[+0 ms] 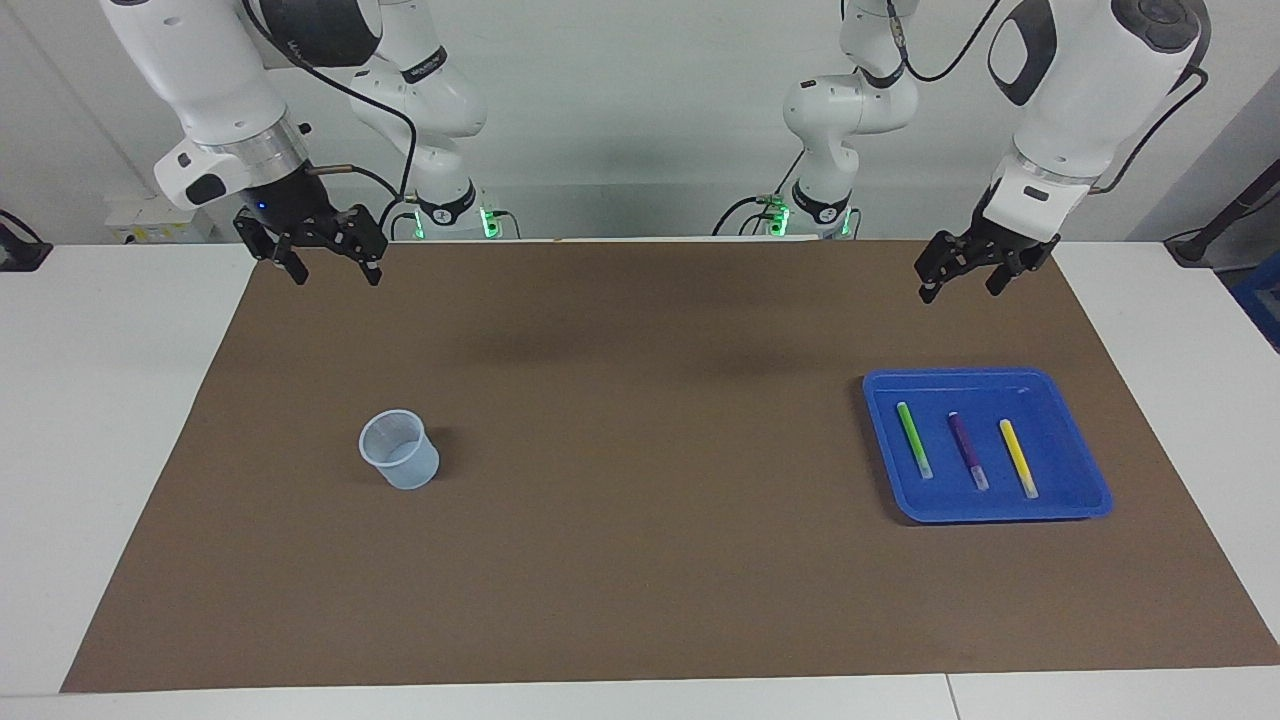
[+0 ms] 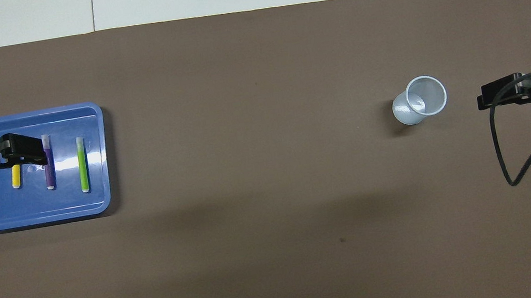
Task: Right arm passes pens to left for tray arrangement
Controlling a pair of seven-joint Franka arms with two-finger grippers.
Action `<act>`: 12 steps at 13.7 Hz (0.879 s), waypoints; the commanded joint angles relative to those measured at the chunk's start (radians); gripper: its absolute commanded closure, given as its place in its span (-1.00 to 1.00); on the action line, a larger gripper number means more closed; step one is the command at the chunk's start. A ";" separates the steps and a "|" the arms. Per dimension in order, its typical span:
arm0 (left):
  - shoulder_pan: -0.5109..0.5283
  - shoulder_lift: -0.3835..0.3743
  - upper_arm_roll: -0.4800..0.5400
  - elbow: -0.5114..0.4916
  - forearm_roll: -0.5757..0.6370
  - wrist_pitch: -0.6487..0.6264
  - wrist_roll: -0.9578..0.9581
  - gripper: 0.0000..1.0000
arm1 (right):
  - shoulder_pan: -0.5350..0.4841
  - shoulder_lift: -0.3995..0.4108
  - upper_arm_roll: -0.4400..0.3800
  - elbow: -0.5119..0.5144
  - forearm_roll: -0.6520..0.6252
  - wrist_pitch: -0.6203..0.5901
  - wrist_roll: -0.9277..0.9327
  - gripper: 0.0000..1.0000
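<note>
1. Facing view: my right gripper [image 1: 327,267] hangs in the air over the mat, fingers spread, nothing between them.
2. Same view: my left gripper [image 1: 962,280] hangs high over the tray [image 1: 1085,470] — released too, and holding nothing.
3. The tray sits flat on the mat toward my left arm's end. In it the green pen [image 1: 914,440], the purple pen [image 1: 968,451] and the yellow pen [image 1: 1019,459] lie side by side, apart from one another, pale caps pointing away from me.
4. A translucent cup [image 1: 400,463] stands upright on the mat toward my right arm's end, well apart from the tray.
5. Overhead view: my left gripper [image 2: 24,153] covers part of the yellow pen [image 2: 15,177] and the upper purple pen [image 2: 49,170] — only the facing view shows it is raised well clear of them.
6. Overhead, the green pen [image 2: 82,164] lies uncovered in the tray [image 2: 41,214].
7. Overhead, my right gripper [image 2: 499,95] shows side-on beside the cup [image 2: 420,100], so its spread fingers cannot be read there; a loose black cable [image 2: 512,158] loops beneath it.
</note>
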 commanded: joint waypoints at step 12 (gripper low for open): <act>0.008 -0.006 -0.013 -0.013 0.007 0.045 0.001 -1.00 | -0.003 -0.025 0.003 -0.021 -0.019 -0.022 -0.028 -1.00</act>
